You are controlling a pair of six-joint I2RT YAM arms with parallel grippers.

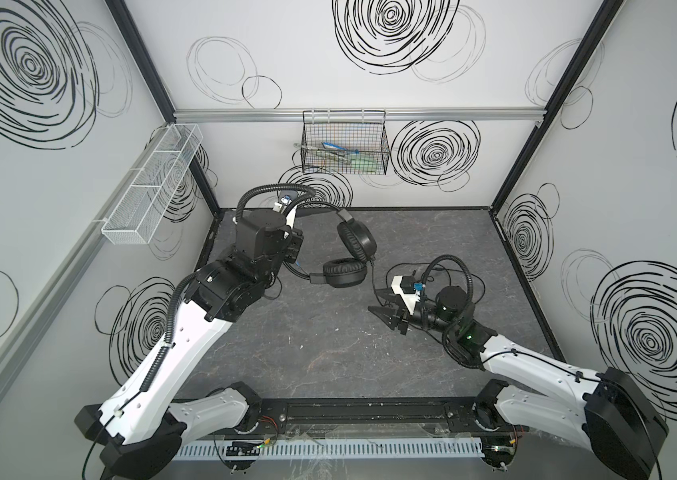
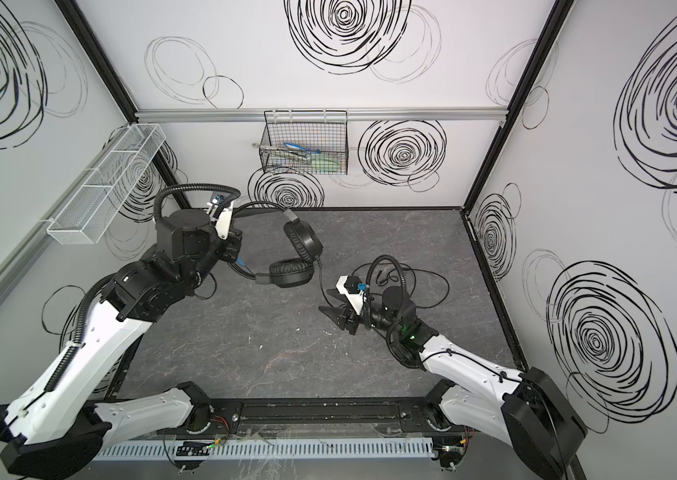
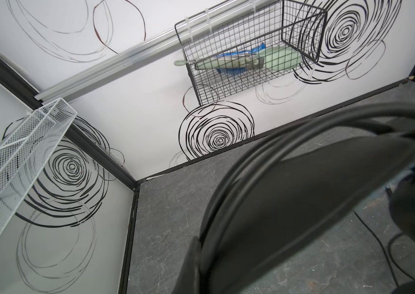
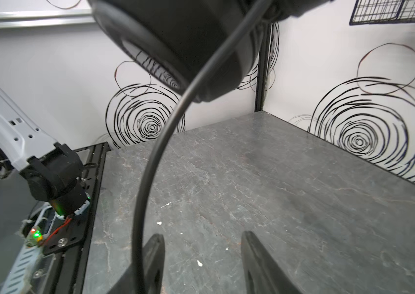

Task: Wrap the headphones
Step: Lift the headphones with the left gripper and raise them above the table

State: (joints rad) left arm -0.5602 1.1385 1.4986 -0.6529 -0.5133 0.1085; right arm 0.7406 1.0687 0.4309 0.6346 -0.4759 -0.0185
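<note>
The black headphones [image 1: 354,241] hang above the table in both top views, one earcup upright and the other [image 1: 344,273] lying flat below it. My left gripper [image 1: 294,246] is shut on their headband [image 3: 303,191], which covers the lower right of the left wrist view; only one finger [image 3: 196,257] shows there. The thin black cable [image 1: 372,274] drops from the upright cup to my right gripper [image 1: 374,300] and loops on the table behind it. In the right wrist view the cable [image 4: 155,157] runs along the outer side of one finger. The right gripper [image 4: 202,236] is open with nothing between its fingers.
A black wire basket [image 1: 345,143] holding green and blue items hangs on the back wall. A white mesh basket [image 1: 154,183] is fixed to the left wall. The dark marbled table [image 1: 307,353] is walled on three sides, with a black rail [image 1: 365,409] along its front.
</note>
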